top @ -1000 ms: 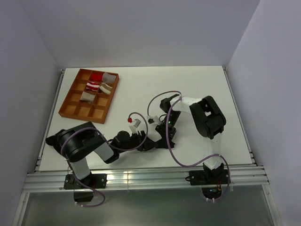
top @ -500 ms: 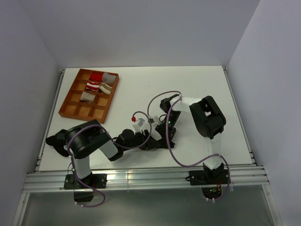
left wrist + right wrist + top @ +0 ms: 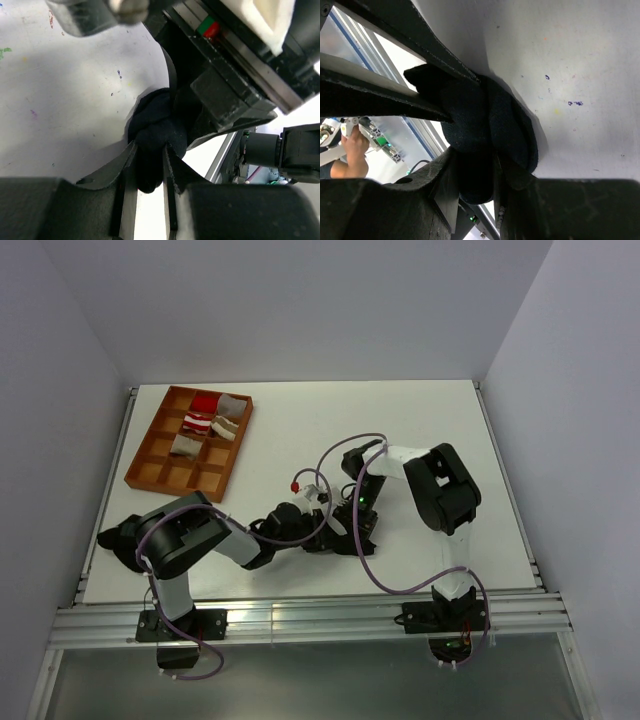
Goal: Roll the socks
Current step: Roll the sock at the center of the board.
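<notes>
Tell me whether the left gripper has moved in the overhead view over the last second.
Yes. The left gripper has travelled right, farther from the orange tray, toward the right gripper at the black sock.

**Table (image 3: 430, 425), free room and obstructions.**
- Far edge, far right corner and right edge: open surface, passable at any height.
- Far left corner: occupied by orange tray (image 3: 147, 438). Its walls and the sock bundles (image 3: 215, 418) in the far compartments barred a low sweep.
- Near left corner and near edge: left arm (image 3: 185, 540) lay low across it.
- Near right: right arm (image 3: 445, 490) stood folded and tall.
- Middle of near edge: left gripper (image 3: 146, 160) and right gripper (image 3: 472, 170) met head-on over the black sock (image 3: 159, 131), with no gap between them.
- Above the centre: purple cable (image 3: 336, 445) looped.
</notes>
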`<state>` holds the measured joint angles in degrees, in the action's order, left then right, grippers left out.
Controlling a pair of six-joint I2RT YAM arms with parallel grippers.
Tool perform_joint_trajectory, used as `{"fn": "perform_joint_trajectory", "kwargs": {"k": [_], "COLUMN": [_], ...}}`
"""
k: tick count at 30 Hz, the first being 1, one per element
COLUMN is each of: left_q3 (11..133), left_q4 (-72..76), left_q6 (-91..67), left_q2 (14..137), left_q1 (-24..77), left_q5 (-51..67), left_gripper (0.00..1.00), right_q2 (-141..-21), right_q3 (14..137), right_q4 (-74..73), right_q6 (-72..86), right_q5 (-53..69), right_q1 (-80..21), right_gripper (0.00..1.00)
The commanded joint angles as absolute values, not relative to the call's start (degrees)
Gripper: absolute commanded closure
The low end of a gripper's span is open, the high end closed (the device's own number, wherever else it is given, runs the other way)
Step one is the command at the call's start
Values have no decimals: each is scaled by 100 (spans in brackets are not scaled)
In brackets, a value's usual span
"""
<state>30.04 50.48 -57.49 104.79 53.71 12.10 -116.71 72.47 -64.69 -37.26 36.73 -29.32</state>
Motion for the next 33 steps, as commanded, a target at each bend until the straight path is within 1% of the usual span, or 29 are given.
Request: {"fn": "perform_joint_trajectory", "kwargs": {"k": [1, 3, 6, 7, 14, 19, 22, 23, 24, 33], "left_q3": [3138, 3155, 3147, 3146, 3182, 3260, 3278, 3296, 3305, 3384], "left_q4": [3771, 3621, 3559, 3551, 3533, 3402, 3384, 3332, 3331, 3287], "left_q6": [-5607, -5573, -5555, -5555, -5572, -5581, -5599, -5599, -5590, -5590], "left_q2": [10538, 10538, 10573, 10599, 10731, 10758, 10784, 10784, 10775, 10881], "left_q1": [5405, 5405, 5405, 5405, 5405, 5405, 5405, 5405, 5405, 5405], "left_q5": [809, 782, 791, 782, 861, 835, 800, 782, 782, 826], "left_gripper": [95, 98, 99, 100, 100, 100, 100, 100, 99, 100], "right_q2": [-11681, -11558, -11356, -11312, -11206, -11250, -11241, -11233, -11232, -11232], "right_q3": [7189, 7189, 7224, 7259, 7593, 7646, 7664, 7647, 7655, 7497], "right_q4": [-5660, -5660, -5713, -5748, -6020, -6073, -6064, -6030, -6029, -5740], "right_q6": [-3779, -3788, -3823, -3849, -3999, -4096, -4096, -4061, -4052, -3964], "right_q5": [3243, 3269, 3435, 3489, 3945, 4095, 4140, 4087, 4070, 3806], "right_q1": [-2945, -2927, -2813, -2778, -2295, -2250, -2241, -2241, -2241, -2232], "right_gripper": [68, 64, 55, 54, 49, 46, 42, 38, 37, 35]}}
